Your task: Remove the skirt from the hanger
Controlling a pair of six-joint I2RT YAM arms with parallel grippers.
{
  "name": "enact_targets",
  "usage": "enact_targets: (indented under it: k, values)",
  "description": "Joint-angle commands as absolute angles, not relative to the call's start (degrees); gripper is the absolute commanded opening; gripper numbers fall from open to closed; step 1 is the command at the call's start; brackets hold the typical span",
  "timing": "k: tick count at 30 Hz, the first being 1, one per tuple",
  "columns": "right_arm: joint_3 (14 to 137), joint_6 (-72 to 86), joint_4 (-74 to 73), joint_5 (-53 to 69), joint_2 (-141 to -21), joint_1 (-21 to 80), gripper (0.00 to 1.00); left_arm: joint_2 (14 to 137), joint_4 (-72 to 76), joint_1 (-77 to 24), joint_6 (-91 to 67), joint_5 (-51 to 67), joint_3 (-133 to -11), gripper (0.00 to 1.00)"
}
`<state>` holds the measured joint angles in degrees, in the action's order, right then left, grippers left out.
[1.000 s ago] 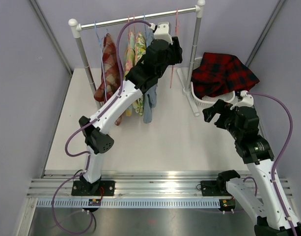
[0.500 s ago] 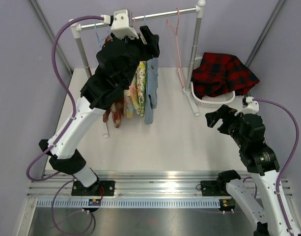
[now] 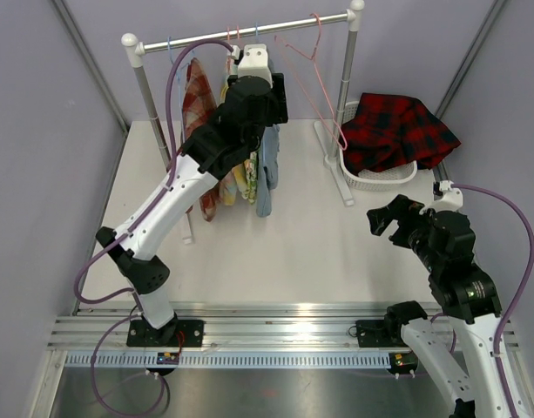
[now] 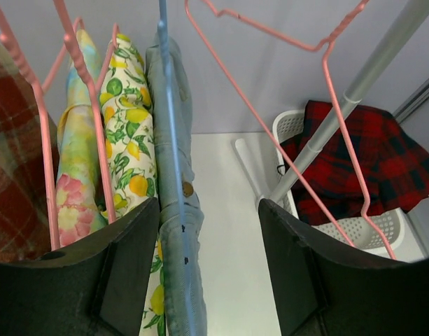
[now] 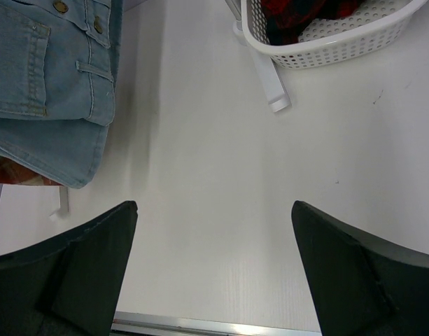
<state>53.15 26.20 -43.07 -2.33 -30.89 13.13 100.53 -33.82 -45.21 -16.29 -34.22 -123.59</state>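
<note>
1. Swinging back along the rail (image 3: 197, 37), the left gripper (image 4: 208, 231) now straddles the denim skirt (image 4: 188, 133) on its blue hanger (image 4: 166, 84), fingers parted midway, gripping nothing.
2. Drawing back after letting go of the pink hanger, I'd say; that skirt hangs between the floral garments (image 4: 134, 140) and that empty pink hanger (image 4: 320, 50).
3. Tartan skirt (image 3: 397, 131) drapes over the basket (image 3: 380, 181); right gripper (image 5: 214, 210) waits low, spread wide, empty.
4. No readable labels anywhere.

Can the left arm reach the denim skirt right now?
Probably yes: the open left fingers point straight at the denim skirt on the blue hanger, nothing between; the empty pink hanger sits aside.
</note>
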Motion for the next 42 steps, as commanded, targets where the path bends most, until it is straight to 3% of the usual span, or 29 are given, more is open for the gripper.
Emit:
enact_targets:
  k: [1,13,16,17,20,31,37,42]
  values:
    - [55.37,25.58,-43.24,-2.11,-30.67,13.45,0.99,100.02,-33.22,-44.21,-18.01,-35.25,-124.45,0.62]
    - [55.2,25.49,-43.33,-2.02,-30.85,13.45,0.99,104.06,-35.16,-41.58,-20.74,-32.43,-124.19,0.59]
    - [55.2,25.49,-43.16,-2.11,-30.85,13.45,0.99,105.29,-35.33,-40.35,-21.53,-31.03,-124.63,0.48]
    - [55.11,25.49,-43.15,-2.11,-30.94,13.36,0.99,105.64,-35.42,-40.08,-21.53,-30.5,-124.89,0.32]
    - [54.93,25.4,-42.89,-2.37,-31.2,13.45,0.99,107.83,-37.17,-39.2,-21.53,-28.74,-128.22,0.0]
    - [61.6,22.06,-38.78,1.9,-34.71,13.53,1.0,103.19,-41.22,-39.55,-20.13,-25.58,-137.19,0.0]
    - [71.88,22.41,-33.14,11.42,-44.64,13.45,0.99,99.94,-42.45,-40.78,-20.56,-23.2,-140.63,0.0]
    - [78.73,21.45,-32.08,6.87,-52.11,20.19,1.0,98.7,-42.36,-41.04,-21.88,-21.98,-139.57,0.0]
